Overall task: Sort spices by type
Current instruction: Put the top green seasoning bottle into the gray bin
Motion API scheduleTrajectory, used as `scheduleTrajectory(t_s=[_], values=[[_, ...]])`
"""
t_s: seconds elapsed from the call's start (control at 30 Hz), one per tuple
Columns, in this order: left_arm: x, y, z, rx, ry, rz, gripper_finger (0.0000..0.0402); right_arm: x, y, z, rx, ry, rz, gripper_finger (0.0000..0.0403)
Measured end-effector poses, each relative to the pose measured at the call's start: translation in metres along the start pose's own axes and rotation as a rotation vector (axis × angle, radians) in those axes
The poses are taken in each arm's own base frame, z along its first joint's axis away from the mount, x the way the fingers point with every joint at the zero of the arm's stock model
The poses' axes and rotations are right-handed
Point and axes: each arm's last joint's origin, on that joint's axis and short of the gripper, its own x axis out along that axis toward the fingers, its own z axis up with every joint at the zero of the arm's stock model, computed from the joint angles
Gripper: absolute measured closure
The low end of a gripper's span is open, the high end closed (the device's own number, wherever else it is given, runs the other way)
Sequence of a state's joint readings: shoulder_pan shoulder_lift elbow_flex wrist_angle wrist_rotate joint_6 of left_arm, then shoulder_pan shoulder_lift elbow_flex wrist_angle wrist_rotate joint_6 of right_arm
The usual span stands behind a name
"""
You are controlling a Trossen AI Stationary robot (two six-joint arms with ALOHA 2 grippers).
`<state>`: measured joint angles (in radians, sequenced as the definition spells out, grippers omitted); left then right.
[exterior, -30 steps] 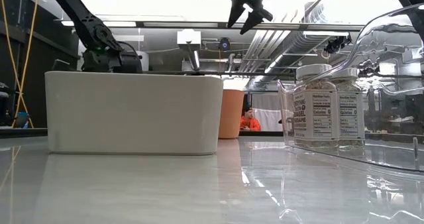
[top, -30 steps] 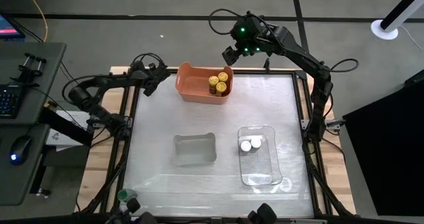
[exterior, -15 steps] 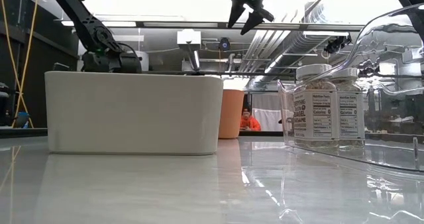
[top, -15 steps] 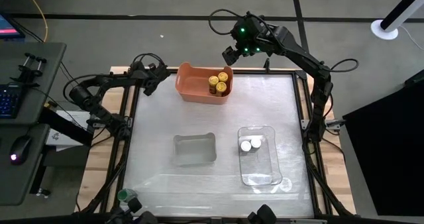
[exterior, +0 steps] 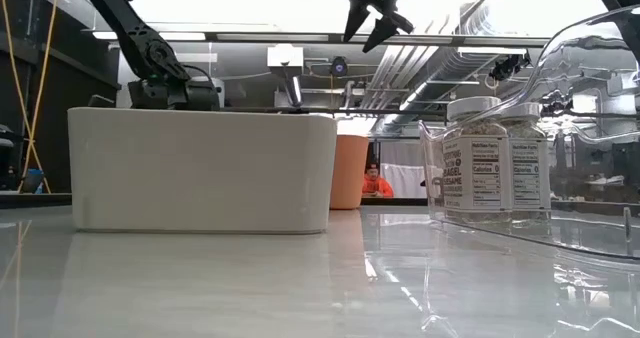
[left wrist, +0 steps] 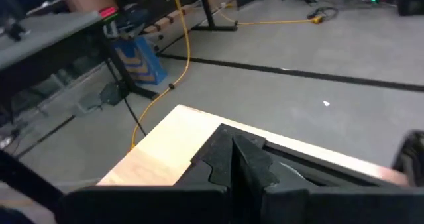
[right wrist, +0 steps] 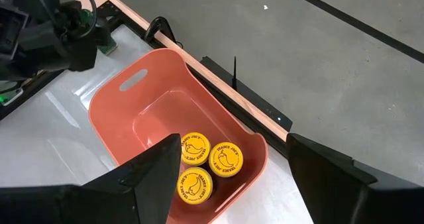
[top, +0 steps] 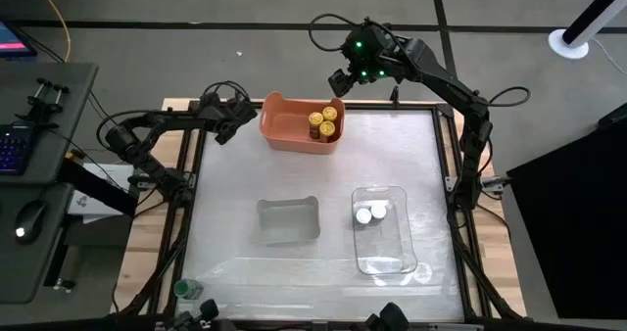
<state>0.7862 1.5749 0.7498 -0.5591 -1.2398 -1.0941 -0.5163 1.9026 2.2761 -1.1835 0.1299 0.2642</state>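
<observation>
Spice jars are being kept sorted by cap colour around the orange bin.

Three yellow-capped jars are being held upright in the bin's corner nearest the right gripper, which is being held above that end, its jaws spread wide and gripping nothing. Two white-capped jars are standing in the clear tray, well apart from the bin; the grey tray is lying beside the clear one. The left gripper is being kept just beside the bin's opposite end, fingers pressed together, holding nothing.
</observation>
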Motion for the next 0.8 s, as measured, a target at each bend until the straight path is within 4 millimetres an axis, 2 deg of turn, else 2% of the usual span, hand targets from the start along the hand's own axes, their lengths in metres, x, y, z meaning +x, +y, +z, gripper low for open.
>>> scheduleTrajectory(t_s=[0.37,0.8], values=[[-0.026,0.002,-0.011,0.153,-0.019,-0.073,0.0401,0.000,0.000,0.000,0.008,0.000,0.000,0.0135],[-0.060,0.010,-0.025,0.223,-0.046,-0.180,0.0401,0.000,0.000,0.000,0.025,-0.003,0.001,0.0135]])
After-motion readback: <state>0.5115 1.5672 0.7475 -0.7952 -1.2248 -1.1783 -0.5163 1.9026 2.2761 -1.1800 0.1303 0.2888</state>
